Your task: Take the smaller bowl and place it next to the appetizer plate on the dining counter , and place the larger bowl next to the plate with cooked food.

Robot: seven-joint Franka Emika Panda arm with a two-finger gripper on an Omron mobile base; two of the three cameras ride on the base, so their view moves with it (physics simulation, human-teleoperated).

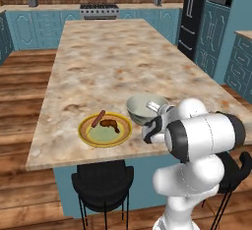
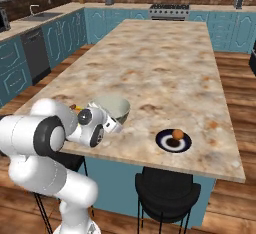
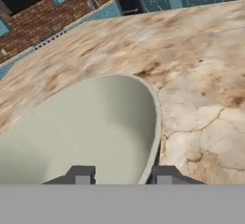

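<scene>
Nearest, the gripper (image 3: 119, 176) straddles the near rim of a pale grey-green bowl (image 3: 91, 127): one fingertip (image 3: 80, 175) sits inside the wall and the other outside, open much wider than the wall's thickness, so it is not pinching the rim. The bowl (image 1: 146, 107) sits at the near edge of the marble dining counter (image 1: 123, 57), just right of the yellow plate with cooked food (image 1: 105, 129). This looks like the larger bowl at, or almost at, its spot; it rests on the stone. By my judgement backing away is left, and the smaller bowl's leg cannot be judged. Further right, well apart, the right base view alone shows the dark appetizer plate (image 2: 173, 140), with no bowl beside it.
</scene>
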